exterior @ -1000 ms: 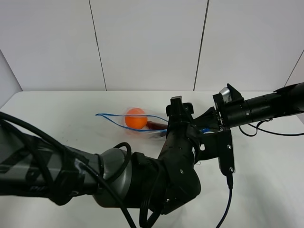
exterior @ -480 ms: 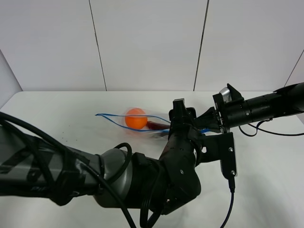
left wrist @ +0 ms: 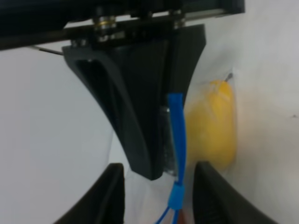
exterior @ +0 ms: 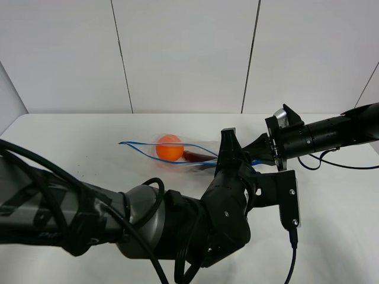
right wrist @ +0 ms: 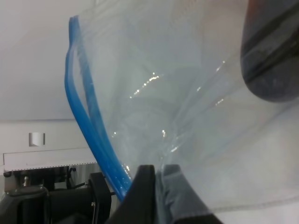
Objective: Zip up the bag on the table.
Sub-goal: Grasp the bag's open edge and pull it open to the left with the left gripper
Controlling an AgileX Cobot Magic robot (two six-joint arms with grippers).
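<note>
Black left arm (exterior: 228, 204) (grey-wrapped behind), black cable (exterior: 293, 251), silver screws (exterior: 291, 192).

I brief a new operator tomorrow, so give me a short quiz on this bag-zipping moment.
1. True or false: the bag has its blue zipper strip sealed along its whole length.
2. Multiple choice: what does the right gripper pinch? A) the orange ball B) clear plastic of the bag C) nothing
3. Fill in: in the left wrist view, the blue zipper strip runs ___ the two fingertips of the left gripper.

Key:
1. False. The two halves gape apart around the orange ball.
2. B.
3. between.
</note>
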